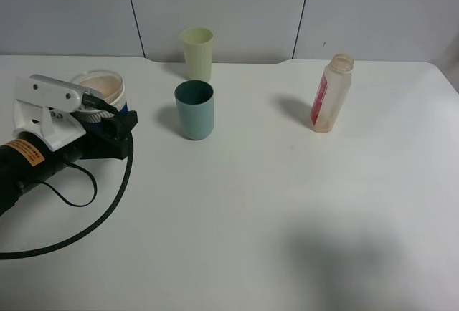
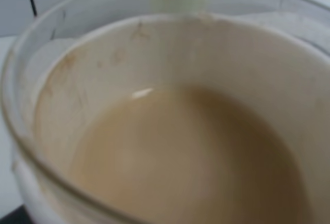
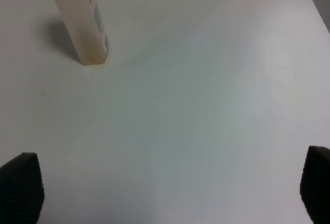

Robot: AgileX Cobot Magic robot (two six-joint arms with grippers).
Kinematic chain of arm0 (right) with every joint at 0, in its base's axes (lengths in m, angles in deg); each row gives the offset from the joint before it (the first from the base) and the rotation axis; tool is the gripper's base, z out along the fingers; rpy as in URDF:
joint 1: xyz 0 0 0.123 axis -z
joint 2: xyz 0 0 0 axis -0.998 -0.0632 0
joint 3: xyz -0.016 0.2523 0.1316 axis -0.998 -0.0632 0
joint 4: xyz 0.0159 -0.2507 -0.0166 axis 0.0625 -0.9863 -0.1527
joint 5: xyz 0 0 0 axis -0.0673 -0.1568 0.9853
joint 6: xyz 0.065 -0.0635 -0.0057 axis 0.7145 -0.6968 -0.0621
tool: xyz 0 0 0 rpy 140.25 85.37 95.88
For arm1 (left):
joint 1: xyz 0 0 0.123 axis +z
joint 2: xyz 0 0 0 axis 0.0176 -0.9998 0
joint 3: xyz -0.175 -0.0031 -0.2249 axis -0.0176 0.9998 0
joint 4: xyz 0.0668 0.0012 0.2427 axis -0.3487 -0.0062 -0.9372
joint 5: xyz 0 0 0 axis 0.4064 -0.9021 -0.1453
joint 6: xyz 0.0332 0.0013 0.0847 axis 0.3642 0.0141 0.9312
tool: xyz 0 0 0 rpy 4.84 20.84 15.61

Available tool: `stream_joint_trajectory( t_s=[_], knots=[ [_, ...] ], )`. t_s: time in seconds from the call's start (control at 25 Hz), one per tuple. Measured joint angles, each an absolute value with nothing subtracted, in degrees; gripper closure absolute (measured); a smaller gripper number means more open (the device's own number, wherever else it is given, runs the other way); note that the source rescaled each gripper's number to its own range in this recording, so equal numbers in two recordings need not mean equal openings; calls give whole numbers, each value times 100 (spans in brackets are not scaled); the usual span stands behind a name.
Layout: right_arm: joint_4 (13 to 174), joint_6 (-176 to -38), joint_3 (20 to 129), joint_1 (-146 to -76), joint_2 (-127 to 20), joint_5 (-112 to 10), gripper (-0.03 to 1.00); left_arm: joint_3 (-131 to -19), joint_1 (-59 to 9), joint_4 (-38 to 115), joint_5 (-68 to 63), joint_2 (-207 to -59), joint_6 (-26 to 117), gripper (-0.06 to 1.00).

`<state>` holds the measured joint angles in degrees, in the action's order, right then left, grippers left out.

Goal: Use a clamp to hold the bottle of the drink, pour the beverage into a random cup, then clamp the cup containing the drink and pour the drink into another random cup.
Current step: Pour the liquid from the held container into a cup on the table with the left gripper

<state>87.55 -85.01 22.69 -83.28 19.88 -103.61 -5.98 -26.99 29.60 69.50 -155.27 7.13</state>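
A wide white cup (image 1: 100, 87) at the far left holds brown drink (image 2: 185, 157); its rim (image 2: 31, 69) fills the left wrist view. My left gripper (image 1: 107, 110) sits around this cup and looks shut on it, though its fingers are mostly hidden. A teal cup (image 1: 194, 110) stands upright near the middle, with a pale yellow-green cup (image 1: 196, 53) behind it. The nearly empty, uncapped bottle (image 1: 331, 96) with a red label stands at the right and also shows in the right wrist view (image 3: 82, 22). My right gripper (image 3: 169, 182) is open and empty, well back from the bottle.
The white table (image 1: 287, 218) ends at a grey panelled wall (image 1: 229, 3) behind the cups. A black cable (image 1: 107, 211) loops from the left arm across the table's front left. A shadow lies on the table at the front right.
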Motion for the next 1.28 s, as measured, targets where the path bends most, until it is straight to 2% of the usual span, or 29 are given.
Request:
stream_joint_trajectory(
  t_s=[0.64, 1.28],
  knots=[
    [8755, -8501, 2269, -8328, 1988, -10361, -3, -1510, -1913, 2499, 6930, -15555, 1060, 94],
    [8755, -8501, 2269, -8328, 1988, -10361, -3, -2457, -1900, 2198, 6704, -16395, 1215, 94]
  ],
)
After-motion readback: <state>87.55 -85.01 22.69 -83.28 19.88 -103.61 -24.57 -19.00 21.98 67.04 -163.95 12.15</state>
